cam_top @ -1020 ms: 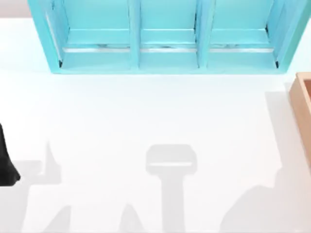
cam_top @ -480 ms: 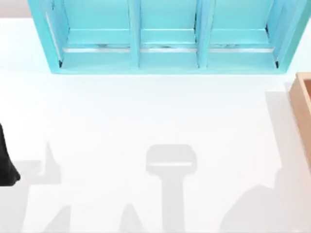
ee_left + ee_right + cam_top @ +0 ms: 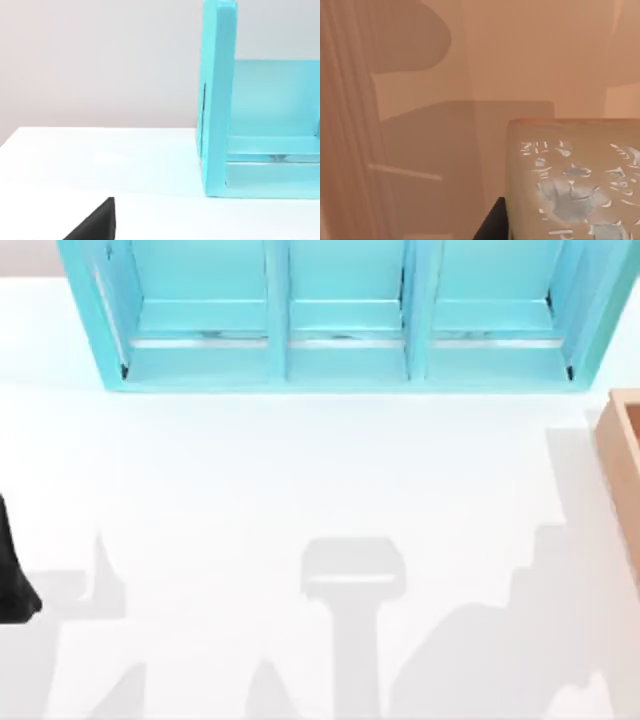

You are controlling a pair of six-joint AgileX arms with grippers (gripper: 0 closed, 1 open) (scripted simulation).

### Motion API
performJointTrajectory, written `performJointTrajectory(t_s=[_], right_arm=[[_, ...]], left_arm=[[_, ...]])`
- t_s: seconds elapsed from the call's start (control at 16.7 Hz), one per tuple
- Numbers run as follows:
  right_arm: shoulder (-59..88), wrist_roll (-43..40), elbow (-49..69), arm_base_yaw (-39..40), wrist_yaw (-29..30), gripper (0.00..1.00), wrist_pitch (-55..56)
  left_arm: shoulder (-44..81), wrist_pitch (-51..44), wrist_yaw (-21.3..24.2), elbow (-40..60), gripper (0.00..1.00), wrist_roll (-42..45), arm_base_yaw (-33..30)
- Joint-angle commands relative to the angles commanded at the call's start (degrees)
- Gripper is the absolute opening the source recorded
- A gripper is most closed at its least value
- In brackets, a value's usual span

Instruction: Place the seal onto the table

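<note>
Table (image 3: 250,490): broad white surface, bare across its middle apart from grey shadows. This is where the seal is meant to end up.
Shelf (image 3: 340,370): light-blue, three bays, standing along the far side of the table. I see nothing in the bays.
Box (image 3: 625,460): orange-tan wood, at the table's right edge, partly cut off in the top view. Its inner walls surround the right wrist view.
Left arm (image 3: 15,570): parked at the table's left edge, well apart from the box. Whether its gripper is wide or narrow cannot be told.
Right gripper (image 3: 492,225): down inside the box. A dark part of it lies right against the seal's side. Whether it is closed on the seal cannot be told.
Seal (image 3: 575,180): golden-brown block with pale flecked marks on the face turned to the right wrist camera. It is inside the box, not on the table.
Step, as judged: lifting the seal out of the box; placing not yet done.
Risk 1: an off-centre or shallow grip could let the seal twist or drop back into the box.
Risk 2: lifting too low or moving sideways too soon could knock the seal against the box wall.
Risk 3: releasing above the table instead of on it could topple the seal.
</note>
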Motion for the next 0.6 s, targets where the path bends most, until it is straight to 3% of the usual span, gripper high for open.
performJointTrajectory(t_s=[0.36, 0.6], right_arm=[[-3.25, 17.65, 13.77, 15.28, -0.29, 0.0, -16.18], [-7.29, 21.55, 17.02, 25.53, 0.92, 0.0, -26.45]], left_arm=[[0.0, 0.0, 0.0, 0.0, 1.0, 0.0, 0.0], [0.0, 0.0, 0.0, 0.0, 1.0, 0.0, 0.0]])
